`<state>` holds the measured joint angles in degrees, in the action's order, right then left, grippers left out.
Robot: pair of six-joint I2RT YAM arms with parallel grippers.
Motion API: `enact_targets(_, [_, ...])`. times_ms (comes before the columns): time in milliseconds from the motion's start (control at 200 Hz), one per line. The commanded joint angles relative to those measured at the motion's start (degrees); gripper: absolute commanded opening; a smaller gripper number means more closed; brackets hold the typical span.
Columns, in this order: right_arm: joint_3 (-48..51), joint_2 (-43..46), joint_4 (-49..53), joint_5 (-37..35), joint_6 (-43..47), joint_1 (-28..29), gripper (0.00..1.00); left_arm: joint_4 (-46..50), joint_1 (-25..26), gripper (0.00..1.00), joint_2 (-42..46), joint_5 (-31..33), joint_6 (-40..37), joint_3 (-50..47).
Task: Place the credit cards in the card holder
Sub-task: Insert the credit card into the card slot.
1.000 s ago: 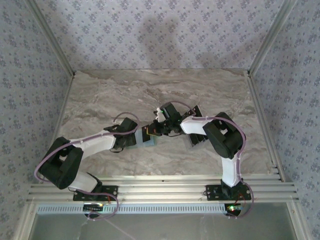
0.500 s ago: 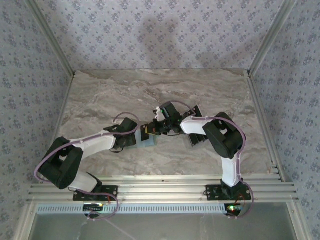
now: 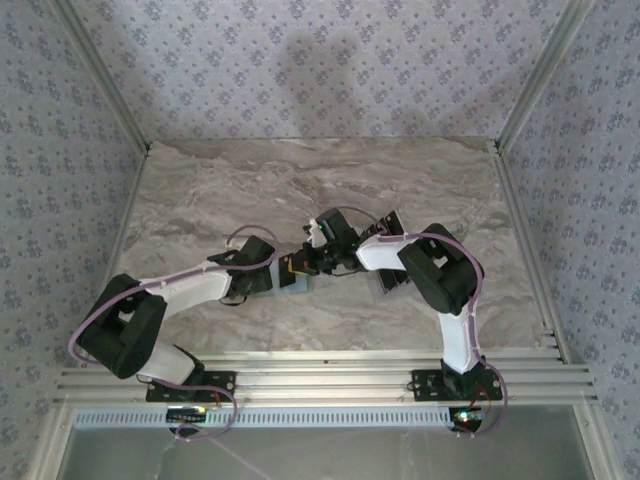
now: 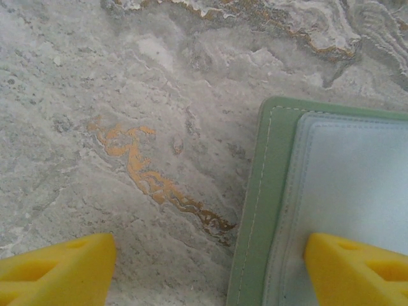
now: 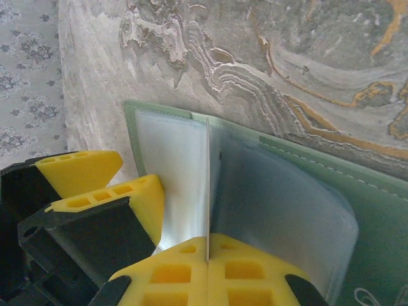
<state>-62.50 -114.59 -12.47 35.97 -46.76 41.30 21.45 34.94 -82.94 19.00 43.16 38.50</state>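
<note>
Card holder: the sage-green, stitched card holder lies open and flat, and we see its pale clear-plastic pockets facing up.
Where it is: near the middle of the worktop, between the tips of the two arms in the top view.
Right end effector: the right end effector has its yellow fingers pressed together on a thin pale-edged sheet. We see the sheet edge-on, upright over the line between two pockets. The top view shows that it is one of the black cards.
Left end effector: the left end effector is spread wide, with one yellow fingertip over the holder's pocket and the other over bare marble beside the holder's green edge.
Credit cards: the other small flat black credit cards lie to the right of the holder, partly hidden under the right arm.
Worktop: a grey marble worktop with tan veins carries everything.
</note>
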Motion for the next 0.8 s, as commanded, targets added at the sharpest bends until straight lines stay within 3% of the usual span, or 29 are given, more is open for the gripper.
enact_targets(0, [0.8,-1.1,-1.0,1.0,-0.5,0.5,0.0,3.8,0.0,0.79,-0.6,1.0,-0.1,-1.8])
enact_targets(345, [2.4,-1.5,-3.4,1.4,-2.3,-0.1,0.0,4.7,0.0,0.79,0.0,2.0,0.0,-1.5])
enact_targets(794, [6.1,-0.5,5.9,-3.7,0.7,-3.8,0.0,4.9,0.2,0.79,0.1,1.4,-1.5,0.7])
